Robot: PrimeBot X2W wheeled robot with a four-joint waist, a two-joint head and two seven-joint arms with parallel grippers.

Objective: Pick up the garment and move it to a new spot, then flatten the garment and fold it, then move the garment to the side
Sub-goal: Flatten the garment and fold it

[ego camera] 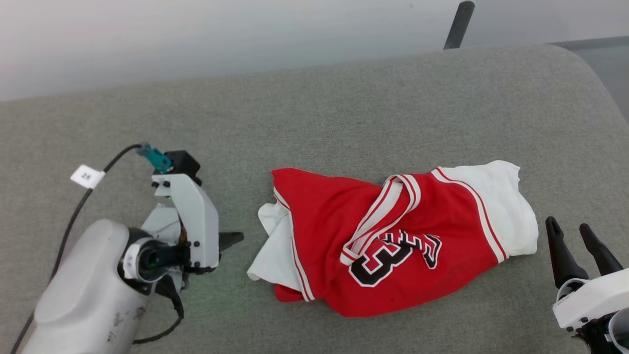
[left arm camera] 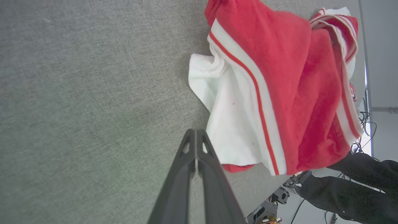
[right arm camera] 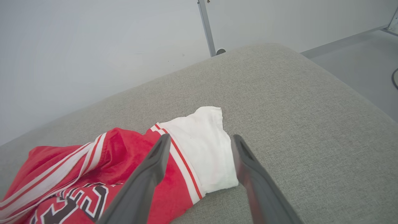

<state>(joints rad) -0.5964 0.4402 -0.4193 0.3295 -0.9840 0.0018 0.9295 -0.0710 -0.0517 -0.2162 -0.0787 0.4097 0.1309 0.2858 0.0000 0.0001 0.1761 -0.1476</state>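
The garment (ego camera: 393, 236), a red shirt with white sleeves, striped trim and a black number, lies crumpled in the middle of the grey padded surface (ego camera: 314, 113). My left gripper (ego camera: 237, 239) lies left of it, pointing at its white sleeve from a short gap. In the left wrist view the left gripper (left arm camera: 196, 133) is shut with nothing between its fingers, and the garment (left arm camera: 279, 77) is just to the right of the tips. My right gripper (ego camera: 569, 227) stands open off the garment's right sleeve. In the right wrist view the right gripper (right arm camera: 200, 143) frames the garment's white sleeve (right arm camera: 202, 155), apart from it.
A black cable with a white tag (ego camera: 87, 176) runs from my left wrist. A dark post (ego camera: 459, 24) rises behind the surface against a pale wall. The surface rounds off at the right, with floor (right arm camera: 357, 59) beyond. Dark cloth and wiring (left arm camera: 357, 186) lie past the edge.
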